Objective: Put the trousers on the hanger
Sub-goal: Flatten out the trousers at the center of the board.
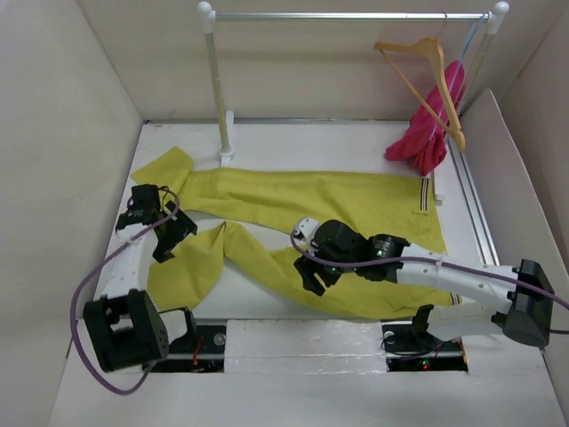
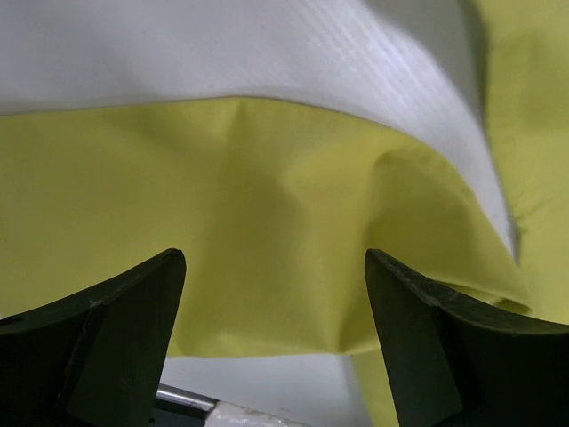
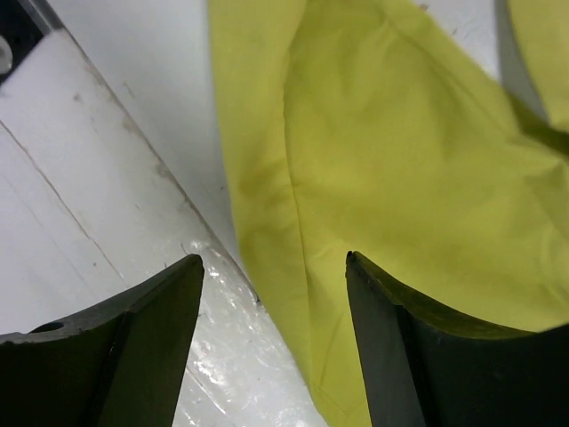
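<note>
- Trousers (image 1: 311, 200): yellow-green, spread flat on the bench (image 1: 311, 142). The waist with its striped trim lies at the right. One leg runs straight to the far left; the other bends toward the near left corner.
- Hanger (image 1: 427, 76): tan wood, hooked on the right end of the rail (image 1: 347, 16), hanging tilted, well apart from the trousers and carrying none of them.
- Left hand (image 1: 173, 238): poised over the bent leg near its cuff. In the left wrist view the hand (image 2: 271, 267) has its jaws spread wide, with creased yellow cloth and a strip of white bench below the gap. Nothing is gripped.
- Right hand (image 1: 307, 267): over the near edge of the trousers, about mid-bench. In the right wrist view the hand (image 3: 276, 267) is also spread wide. One finger (image 3: 124, 347) is above bare bench, the other (image 3: 427, 356) above the cloth. Nothing is gripped.
- Pink garment (image 1: 431, 124): hangs bunched at the right end of the rail, just behind the hanger.
</note>
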